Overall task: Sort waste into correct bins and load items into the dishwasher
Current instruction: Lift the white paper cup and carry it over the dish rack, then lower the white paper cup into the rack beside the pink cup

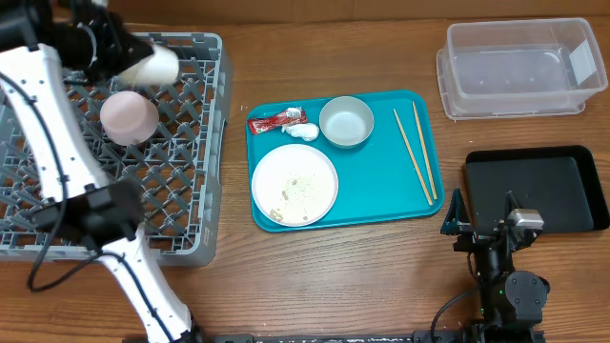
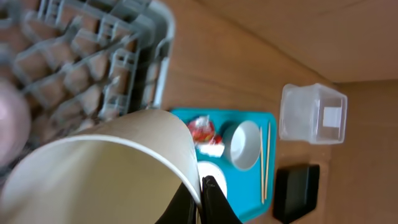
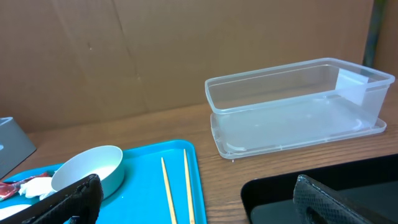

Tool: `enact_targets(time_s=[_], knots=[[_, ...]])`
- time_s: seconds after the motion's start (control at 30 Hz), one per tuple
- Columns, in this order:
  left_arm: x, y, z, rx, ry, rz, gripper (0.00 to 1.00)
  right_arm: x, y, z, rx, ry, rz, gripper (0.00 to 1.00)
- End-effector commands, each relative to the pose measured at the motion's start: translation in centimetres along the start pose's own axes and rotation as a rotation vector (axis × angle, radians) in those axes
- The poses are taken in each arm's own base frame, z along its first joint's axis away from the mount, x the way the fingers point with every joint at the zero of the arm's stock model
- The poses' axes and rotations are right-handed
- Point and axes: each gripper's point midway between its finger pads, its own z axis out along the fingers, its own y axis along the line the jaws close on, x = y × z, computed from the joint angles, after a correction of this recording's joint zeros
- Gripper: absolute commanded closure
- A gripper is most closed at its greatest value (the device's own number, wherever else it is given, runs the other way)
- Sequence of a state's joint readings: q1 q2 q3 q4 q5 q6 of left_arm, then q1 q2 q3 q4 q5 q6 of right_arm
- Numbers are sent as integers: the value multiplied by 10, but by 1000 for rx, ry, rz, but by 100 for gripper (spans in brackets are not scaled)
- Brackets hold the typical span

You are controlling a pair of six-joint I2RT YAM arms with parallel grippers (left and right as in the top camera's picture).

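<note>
Now, left gripper (image 1: 133,59) clamped on cup (image 1: 160,65) over far side of rack (image 1: 181,191) at left, right gripper (image 1: 484,224) with fingers apart, near right, beside black tray (image 1: 553,186)

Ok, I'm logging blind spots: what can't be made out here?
Dish rack floor: overhead, left arm covers part of it.
Pink cup: left wrist, blurred at the edge.
Red wrapper print: too small in every view.
Black tray: right wrist, cut by the bottom edge.

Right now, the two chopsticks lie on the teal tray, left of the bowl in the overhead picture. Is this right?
Not quite. The chopsticks lie on the teal tray, but right of the bowl, as the overhead view shows.
</note>
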State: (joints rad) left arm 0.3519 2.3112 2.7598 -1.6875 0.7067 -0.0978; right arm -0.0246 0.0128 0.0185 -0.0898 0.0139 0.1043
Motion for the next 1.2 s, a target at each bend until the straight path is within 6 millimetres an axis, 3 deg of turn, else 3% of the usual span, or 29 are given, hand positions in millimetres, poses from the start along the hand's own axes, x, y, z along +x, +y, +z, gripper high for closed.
enact_targets(time_s=[0.0,0.1,0.27,0.33,0.57,0.67,0.87,1.17], knots=[[28,11,-29,-147,10,46,96,2,-1,0,1,-5,4,0],[56,36,-37,-284,66,5,96,2,-1,0,1,-5,4,0],[80,7,-23,-21,143,85,96,2,-1,0,1,-5,4,0],[81,5,-12,56,157,96,96,2,-1,0,1,-5,5,0],[81,31,11,186,170,18,96,2,-1,0,1,-5,4,0],[79,50,9,213,153,-31,96,2,-1,0,1,-5,4,0],[77,70,-5,403,52,-86,96,2,-1,0,1,-5,5,0],[86,108,4,549,-55,-214,96,2,-1,0,1,-5,5,0]])
